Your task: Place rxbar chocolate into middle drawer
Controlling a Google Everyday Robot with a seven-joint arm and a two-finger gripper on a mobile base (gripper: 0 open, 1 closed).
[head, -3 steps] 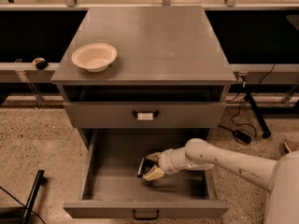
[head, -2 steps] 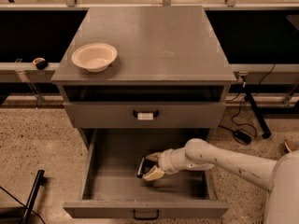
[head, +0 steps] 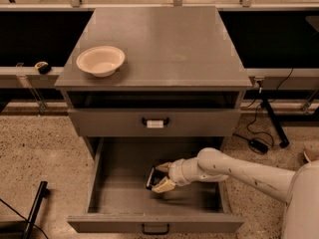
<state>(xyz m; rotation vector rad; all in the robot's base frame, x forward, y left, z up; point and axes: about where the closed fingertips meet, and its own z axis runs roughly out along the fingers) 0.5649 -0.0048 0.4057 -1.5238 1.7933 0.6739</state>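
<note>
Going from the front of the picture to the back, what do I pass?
Front of the open middle drawer → gripper releasing the rxbar chocolate inside that drawer → white-tagged handle of the drawer above → bowl on the cabinet top.

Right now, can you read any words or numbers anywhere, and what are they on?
No text here can be read.
rxbar chocolate, being released by the claw inside the open middle drawer: the wrapper's lettering is too small to read.
White tag on the upper drawer's handle: any print on it is too small to read.
Bowl on the cabinet top: no writing shows.
</note>
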